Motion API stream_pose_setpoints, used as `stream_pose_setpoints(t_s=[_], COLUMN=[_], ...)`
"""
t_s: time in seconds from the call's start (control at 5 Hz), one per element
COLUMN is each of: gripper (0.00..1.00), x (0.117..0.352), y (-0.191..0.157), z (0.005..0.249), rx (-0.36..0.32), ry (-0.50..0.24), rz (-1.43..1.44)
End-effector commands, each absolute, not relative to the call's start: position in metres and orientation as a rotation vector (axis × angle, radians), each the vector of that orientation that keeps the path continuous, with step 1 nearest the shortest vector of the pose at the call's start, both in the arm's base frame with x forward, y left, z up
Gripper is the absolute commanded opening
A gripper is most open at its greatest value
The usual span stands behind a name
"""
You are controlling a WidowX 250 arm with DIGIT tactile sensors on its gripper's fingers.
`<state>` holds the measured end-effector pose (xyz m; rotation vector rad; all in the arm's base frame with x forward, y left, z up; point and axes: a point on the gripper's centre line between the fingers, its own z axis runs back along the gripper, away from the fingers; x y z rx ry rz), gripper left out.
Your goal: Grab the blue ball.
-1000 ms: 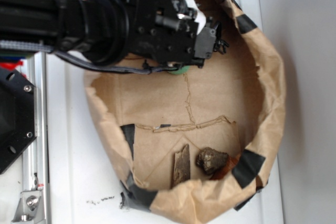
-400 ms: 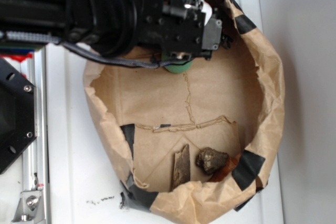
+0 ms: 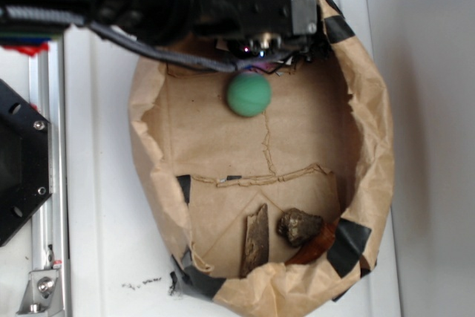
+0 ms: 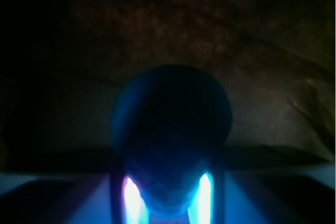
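A small, smooth, dark blue ball sits right in front of the tool, apparently between its fingers; whether they are clamped on it cannot be told. A green ball lies just below the tool inside a brown paper bag. The grab looks underway, not confirmed.

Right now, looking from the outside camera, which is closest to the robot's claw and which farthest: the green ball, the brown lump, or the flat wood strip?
1. Green ball, just below the gripper.
2 and 3. Brown lump and wood strip, side by side at the bag's bottom edge: too close to call.
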<state>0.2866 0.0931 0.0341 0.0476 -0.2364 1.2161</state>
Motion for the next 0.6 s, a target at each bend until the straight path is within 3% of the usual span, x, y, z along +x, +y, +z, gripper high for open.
stream_pose_setpoints(t_s=[0.0, 0.2, 0.4], gripper=[0.0, 0.0, 0.0], x=[0.274, 0.26, 0.242], y=[0.043, 0.015, 0.001], z=[0.137, 0.167, 0.173], rx=[-0.328, -0.384, -0.36], ry=[-0.227, -0.189, -0.14], rz=[0.784, 0.538, 0.359])
